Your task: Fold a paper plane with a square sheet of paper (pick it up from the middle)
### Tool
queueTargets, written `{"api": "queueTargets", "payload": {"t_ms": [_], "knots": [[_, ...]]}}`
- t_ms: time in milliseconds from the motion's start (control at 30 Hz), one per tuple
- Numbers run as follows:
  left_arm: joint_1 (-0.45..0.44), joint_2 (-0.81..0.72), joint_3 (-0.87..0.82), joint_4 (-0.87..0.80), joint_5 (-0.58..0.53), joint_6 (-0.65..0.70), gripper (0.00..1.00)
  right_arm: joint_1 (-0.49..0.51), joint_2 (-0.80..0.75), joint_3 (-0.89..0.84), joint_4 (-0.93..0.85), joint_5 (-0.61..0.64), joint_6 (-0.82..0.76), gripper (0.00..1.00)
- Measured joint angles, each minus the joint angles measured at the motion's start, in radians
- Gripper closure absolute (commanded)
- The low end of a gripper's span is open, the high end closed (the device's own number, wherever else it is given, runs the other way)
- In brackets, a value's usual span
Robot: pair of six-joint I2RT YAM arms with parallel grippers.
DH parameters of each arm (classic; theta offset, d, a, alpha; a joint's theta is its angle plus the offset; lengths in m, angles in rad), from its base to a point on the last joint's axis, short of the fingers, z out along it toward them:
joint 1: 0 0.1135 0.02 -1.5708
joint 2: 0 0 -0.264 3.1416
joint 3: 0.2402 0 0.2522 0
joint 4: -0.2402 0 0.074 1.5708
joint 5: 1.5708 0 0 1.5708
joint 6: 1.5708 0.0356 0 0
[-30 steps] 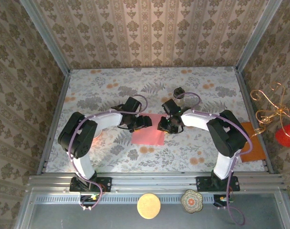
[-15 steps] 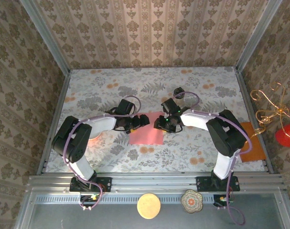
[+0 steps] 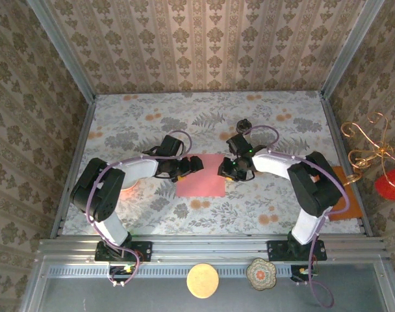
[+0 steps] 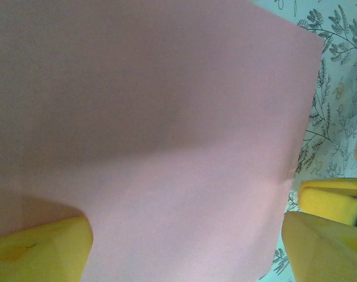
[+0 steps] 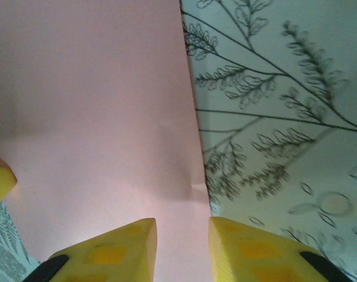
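The square sheet of paper (image 3: pixel 201 177) lies flat on the floral table, salmon pink, and reaches across much of the left wrist view (image 4: pixel 167 117). My left gripper (image 3: pixel 195 163) hangs low over the middle of its left side, open wide, one yellow fingertip (image 4: pixel 37 249) on the sheet and the other past its edge. My right gripper (image 3: pixel 227 170) sits at the sheet's right edge (image 5: pixel 193 147), open by a narrow gap, straddling that edge just below a small crease (image 5: pixel 197 187). Neither gripper holds anything. No folded plane shape is seen.
A small dark-lidded jar (image 3: pixel 243 125) stands behind the right gripper. A larger orange sheet (image 3: pixel 347 195) lies at the table's right edge under the right arm's elbow. Patterned walls close in the table on three sides.
The right gripper slid a little to the right along the sheet's edge; its jaws widened, then narrowed again. The left gripper shifted slightly up and left and opened wider. The paper stays flat.
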Motion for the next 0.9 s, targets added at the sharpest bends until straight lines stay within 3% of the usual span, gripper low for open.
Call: {"api": "queueTargets", "payload": {"t_ms": [233, 900], "knots": [[0.002, 0.0, 0.0, -0.002, 0.0, 0.0, 0.14, 0.005, 0.054, 0.033, 0.022, -0.019, -0.007, 0.81], [0.009, -0.011, -0.006, -0.002, 0.009, 0.005, 0.1, 0.04, 0.137, 0.098, 0.09, -0.079, -0.011, 0.81]]}}
